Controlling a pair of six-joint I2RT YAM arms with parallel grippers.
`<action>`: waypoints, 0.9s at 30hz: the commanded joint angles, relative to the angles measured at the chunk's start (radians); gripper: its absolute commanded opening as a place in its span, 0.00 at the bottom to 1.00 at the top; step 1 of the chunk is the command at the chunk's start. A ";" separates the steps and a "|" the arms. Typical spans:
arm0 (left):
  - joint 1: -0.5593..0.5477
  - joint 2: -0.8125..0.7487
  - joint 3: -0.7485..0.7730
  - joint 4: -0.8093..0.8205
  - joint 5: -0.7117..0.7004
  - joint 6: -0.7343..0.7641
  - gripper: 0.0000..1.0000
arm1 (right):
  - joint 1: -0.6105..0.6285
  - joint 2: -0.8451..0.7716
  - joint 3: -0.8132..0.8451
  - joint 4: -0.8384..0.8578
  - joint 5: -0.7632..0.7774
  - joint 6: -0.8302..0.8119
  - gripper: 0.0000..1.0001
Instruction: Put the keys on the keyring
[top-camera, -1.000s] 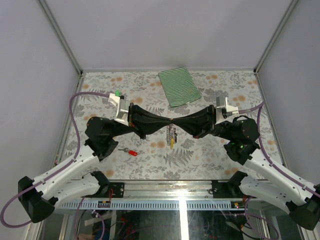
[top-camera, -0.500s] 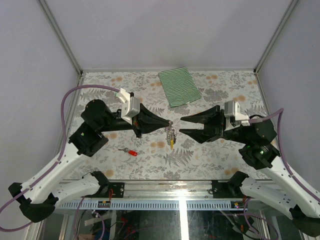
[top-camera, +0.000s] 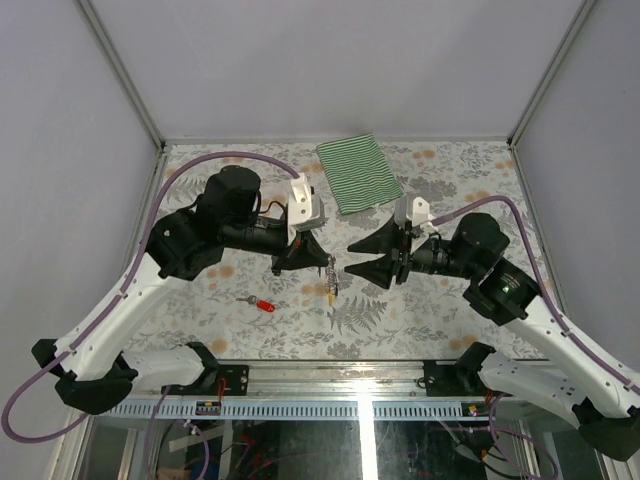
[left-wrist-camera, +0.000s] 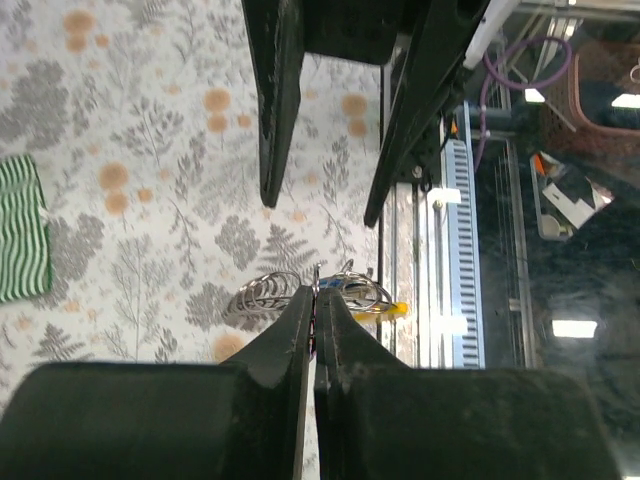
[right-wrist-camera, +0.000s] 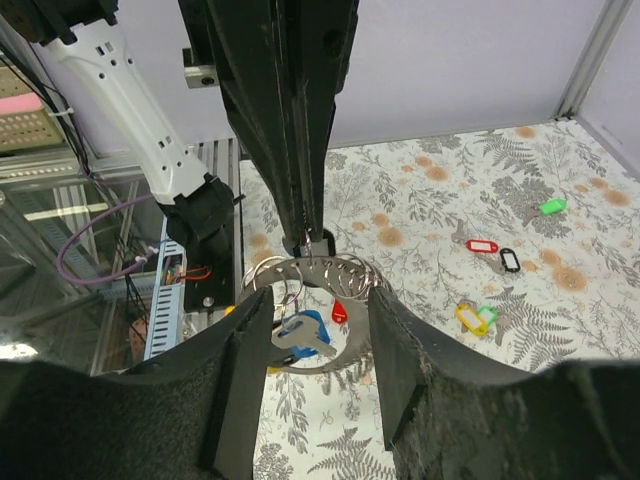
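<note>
Middle's tight: the left gripper (top-camera: 322, 262) has its jaws clamped on the keyring (right-wrist-camera: 330, 268), with keys (right-wrist-camera: 303, 335) dangling right in front of the right gripper's (top-camera: 348, 258) parted jaws, barely a gap between. Cloth (top-camera: 359, 173) takes the far middle, and a red key (top-camera: 264, 305) lies near left. Near-right table (top-camera: 450, 310) is open.

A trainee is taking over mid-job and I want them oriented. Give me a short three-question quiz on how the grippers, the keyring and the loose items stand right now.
1. True or false: the right gripper is shut on the keyring.
2. In the overhead view, which tag does the loose key lying on the table have? A blue, B red, C black.
3. What lies near the table's far edge?

Key:
1. False. Its jaws stand open, and the left gripper pinches the keyring.
2. B.
3. The green-striped cloth.
</note>
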 joint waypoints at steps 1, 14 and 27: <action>-0.005 -0.003 0.065 -0.140 -0.012 0.065 0.00 | 0.005 0.007 0.009 0.118 -0.037 0.051 0.49; -0.004 -0.002 0.071 -0.139 -0.008 0.066 0.00 | 0.005 0.140 0.015 0.253 -0.199 0.141 0.42; -0.004 0.001 0.068 -0.134 -0.013 0.071 0.00 | 0.005 0.180 0.015 0.251 -0.241 0.163 0.32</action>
